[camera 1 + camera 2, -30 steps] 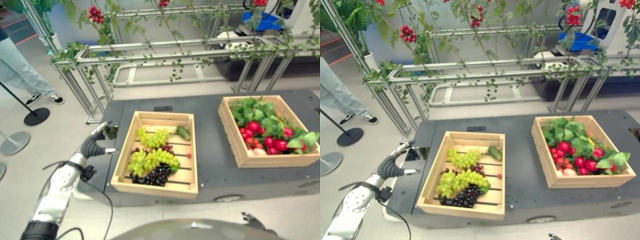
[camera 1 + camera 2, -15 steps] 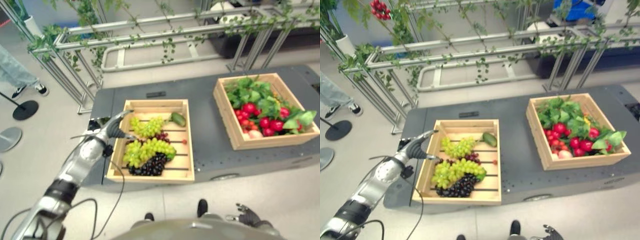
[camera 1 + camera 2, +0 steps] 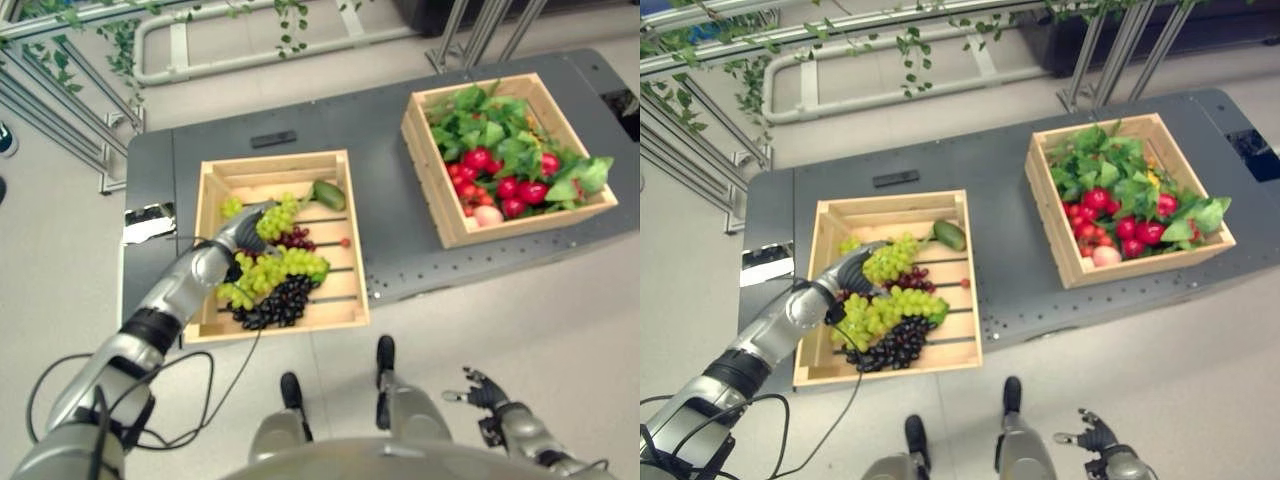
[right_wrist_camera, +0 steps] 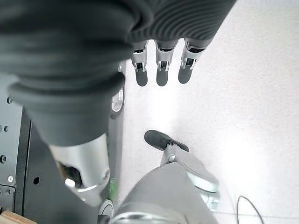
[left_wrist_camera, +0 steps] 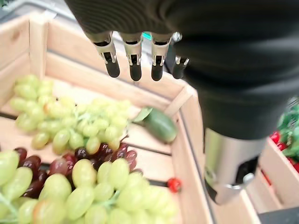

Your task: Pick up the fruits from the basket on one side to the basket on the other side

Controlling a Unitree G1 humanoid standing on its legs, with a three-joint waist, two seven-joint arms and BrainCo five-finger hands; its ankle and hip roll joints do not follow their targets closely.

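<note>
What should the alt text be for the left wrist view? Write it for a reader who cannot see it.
The robot's left hand, fingers open, hovers above green grapes and dark grapes in a wooden crate, with a small cucumber beside them.

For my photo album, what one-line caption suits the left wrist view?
Robot's open left hand hovers over green grape bunches in a slatted wooden crate.
</note>
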